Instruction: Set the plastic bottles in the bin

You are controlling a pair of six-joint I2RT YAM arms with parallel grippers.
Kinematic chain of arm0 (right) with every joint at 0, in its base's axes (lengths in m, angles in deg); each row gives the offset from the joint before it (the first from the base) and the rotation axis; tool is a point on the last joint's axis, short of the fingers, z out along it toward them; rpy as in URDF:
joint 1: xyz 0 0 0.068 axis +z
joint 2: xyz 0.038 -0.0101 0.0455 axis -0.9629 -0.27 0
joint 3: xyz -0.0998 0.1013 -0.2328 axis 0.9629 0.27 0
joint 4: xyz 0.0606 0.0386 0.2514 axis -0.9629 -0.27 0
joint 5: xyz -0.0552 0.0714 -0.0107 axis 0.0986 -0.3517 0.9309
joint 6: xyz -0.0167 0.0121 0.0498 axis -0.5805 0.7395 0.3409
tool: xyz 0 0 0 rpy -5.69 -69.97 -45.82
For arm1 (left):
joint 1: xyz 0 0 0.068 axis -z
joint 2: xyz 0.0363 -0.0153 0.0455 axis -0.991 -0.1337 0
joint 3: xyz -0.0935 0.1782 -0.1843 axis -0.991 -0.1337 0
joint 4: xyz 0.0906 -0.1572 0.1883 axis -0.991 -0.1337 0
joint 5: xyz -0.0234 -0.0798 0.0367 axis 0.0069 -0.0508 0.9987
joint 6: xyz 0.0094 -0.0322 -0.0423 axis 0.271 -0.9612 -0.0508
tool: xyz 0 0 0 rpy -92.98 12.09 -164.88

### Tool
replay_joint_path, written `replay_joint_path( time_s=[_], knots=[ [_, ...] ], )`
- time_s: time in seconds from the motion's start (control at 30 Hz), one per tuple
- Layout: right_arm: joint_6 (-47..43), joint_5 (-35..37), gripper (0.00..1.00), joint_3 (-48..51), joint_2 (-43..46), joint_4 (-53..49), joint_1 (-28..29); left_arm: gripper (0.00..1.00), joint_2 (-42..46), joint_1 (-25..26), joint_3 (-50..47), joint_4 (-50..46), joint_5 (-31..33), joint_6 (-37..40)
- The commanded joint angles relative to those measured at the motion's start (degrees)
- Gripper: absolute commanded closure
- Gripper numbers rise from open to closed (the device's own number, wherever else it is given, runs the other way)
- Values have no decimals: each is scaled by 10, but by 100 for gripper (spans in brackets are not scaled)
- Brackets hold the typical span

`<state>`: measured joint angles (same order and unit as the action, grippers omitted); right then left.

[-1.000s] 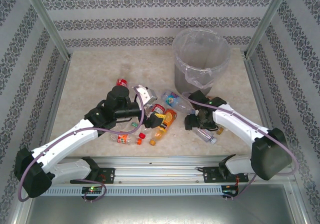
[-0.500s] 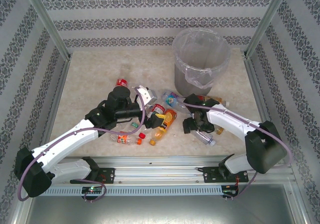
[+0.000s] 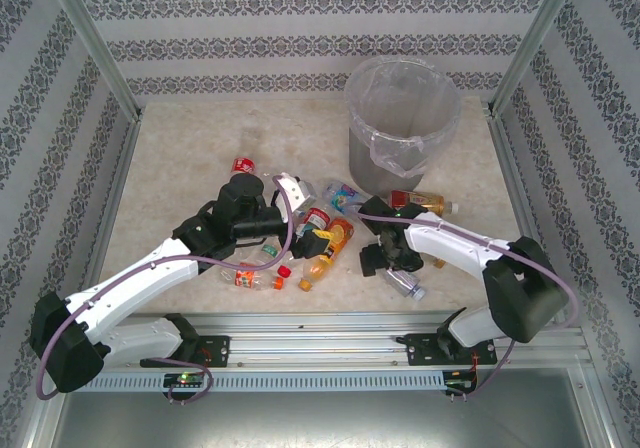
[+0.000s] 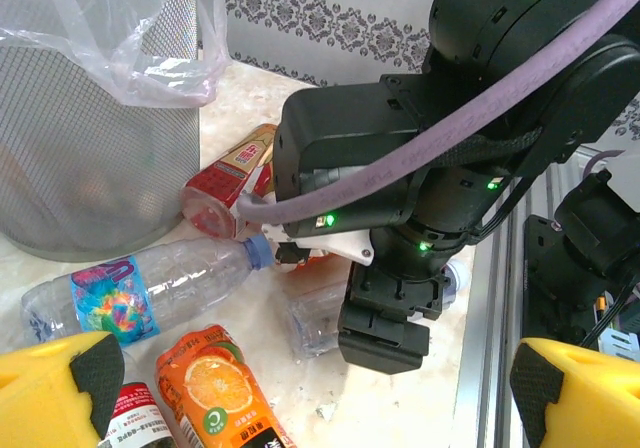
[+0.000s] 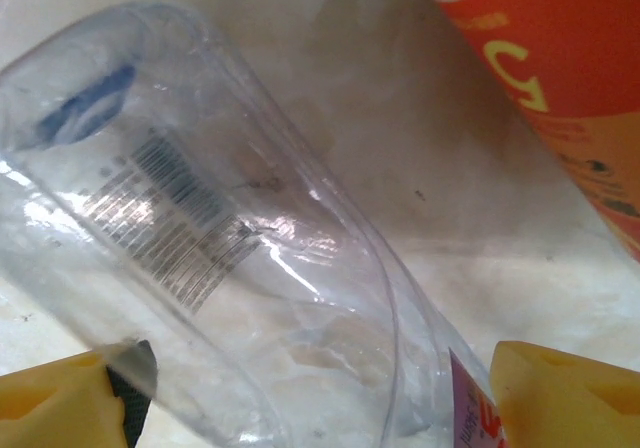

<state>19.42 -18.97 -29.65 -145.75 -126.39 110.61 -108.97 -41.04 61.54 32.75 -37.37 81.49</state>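
Several plastic bottles lie mid-table in front of the grey bin [image 3: 400,118]. My right gripper [image 3: 385,260] is down over a clear bottle [image 3: 405,283]. In the right wrist view that clear bottle [image 5: 220,268] lies between the wide-apart yellow fingertips [image 5: 60,403]; the gripper [image 5: 315,408] is open. My left gripper [image 3: 305,230] hovers open over the pile by the orange juice bottle [image 3: 325,258]. The left wrist view has its gripper [image 4: 320,398] holding nothing, the orange bottle [image 4: 215,398], a blue-labelled bottle [image 4: 130,288], a red-labelled bottle [image 4: 225,178] and the bin [image 4: 90,138].
A red-capped bottle [image 3: 243,164] lies left of the pile, and a red-labelled one [image 3: 255,278] sits in the pile. Another bottle [image 3: 420,200] rests at the bin's foot. An orange label [image 5: 560,88] lies close beside the right gripper. Patterned walls enclose the table.
The right arm has swung left and toward the front, bringing its gripper down over the clear bottle. The left arm has barely moved.
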Motion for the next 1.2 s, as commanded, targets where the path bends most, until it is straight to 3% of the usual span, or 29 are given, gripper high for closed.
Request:
replay_joint_path(
  time_s=[0.0,0.3,0.8,1.17],
  knots=[
    [22,16,13,7,-19,-4,8,0,0,10,19,-11,3,14],
    [95,3,28,21,-17,26,-4,0,3,13,19,-14,7,17],
    [33,-11,22,43,12,57,22,0,1,14,18,-14,9,18],
    [18,13,33,30,-6,54,35,0,1,15,19,-14,11,18]
  ],
)
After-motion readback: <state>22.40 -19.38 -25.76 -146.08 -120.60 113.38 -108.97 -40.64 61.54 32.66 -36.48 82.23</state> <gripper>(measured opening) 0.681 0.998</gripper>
